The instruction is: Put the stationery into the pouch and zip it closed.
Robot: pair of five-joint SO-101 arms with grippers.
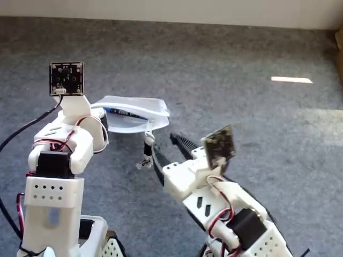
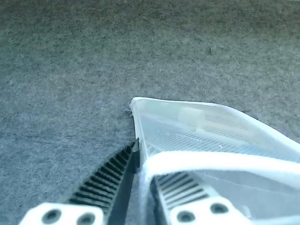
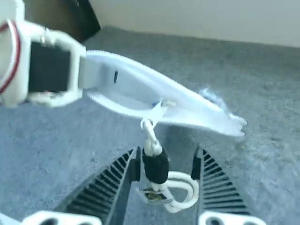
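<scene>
Your right gripper (image 3: 166, 157) near centre, jaws wide either side of the dangling zipper pull (image 3: 155, 165), your left gripper (image 2: 140, 157) pinched tight on the left end of the white pouch (image 1: 131, 113), pouch just beyond, centre-left, grey carpet (image 1: 241, 64) farther back

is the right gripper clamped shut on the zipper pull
No, the right gripper is open, with the zipper pull hanging between its jaws.

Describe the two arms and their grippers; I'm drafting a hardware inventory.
The left arm and right arm are white plastic shells around black servo motors, with red wires looped at the joints. Each wrist carries a bare square camera board. The left gripper and right gripper have black ribbed fingers.
</scene>
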